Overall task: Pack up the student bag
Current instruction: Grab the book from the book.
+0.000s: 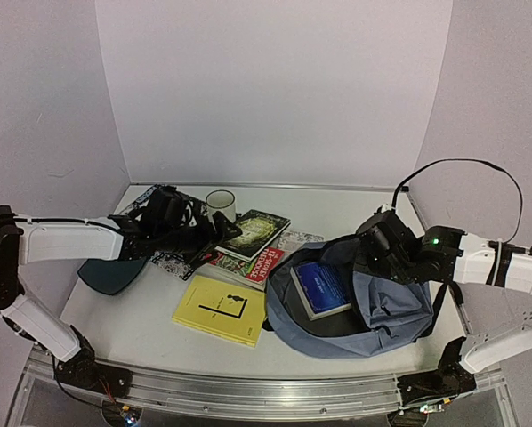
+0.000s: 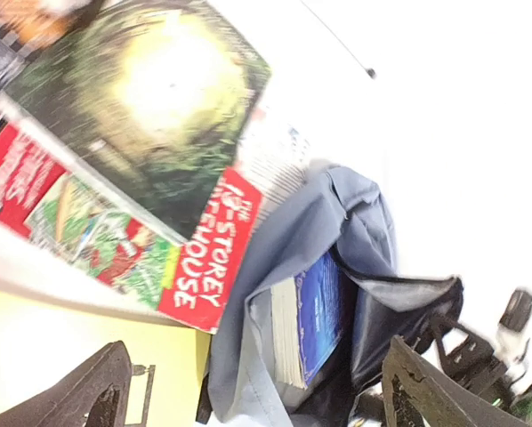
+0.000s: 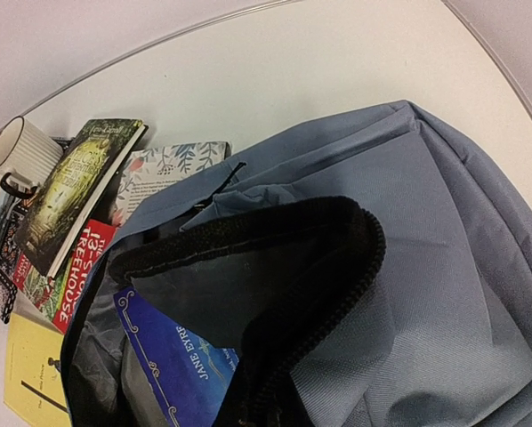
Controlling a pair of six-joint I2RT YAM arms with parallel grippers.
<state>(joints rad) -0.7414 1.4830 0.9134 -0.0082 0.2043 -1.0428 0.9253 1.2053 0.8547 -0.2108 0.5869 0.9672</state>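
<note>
The student bag (image 1: 399,311) lies at the right of the table, blue-grey, its mouth open toward the left. A blue book (image 1: 319,289) sits inside the opening, its cover reading "Jane Eyre" (image 3: 173,365). My right gripper (image 1: 373,253) is shut on the bag's black zipper rim (image 3: 337,267) and holds it lifted; its fingers are hidden in the right wrist view. My left gripper (image 1: 226,231) hovers over the stacked books left of the bag. It is open and empty, fingertips (image 2: 106,400) far apart, facing the bag (image 2: 284,231) and the blue book (image 2: 318,311).
A green book (image 1: 257,233) lies on a red "13-Storey Treehouse" book (image 1: 253,264), with a floral book (image 1: 297,240) behind. A yellow book (image 1: 220,310) lies in front. A white mug (image 1: 220,205), a patterned item (image 1: 173,260) and a dark teal tray (image 1: 110,274) are at the left.
</note>
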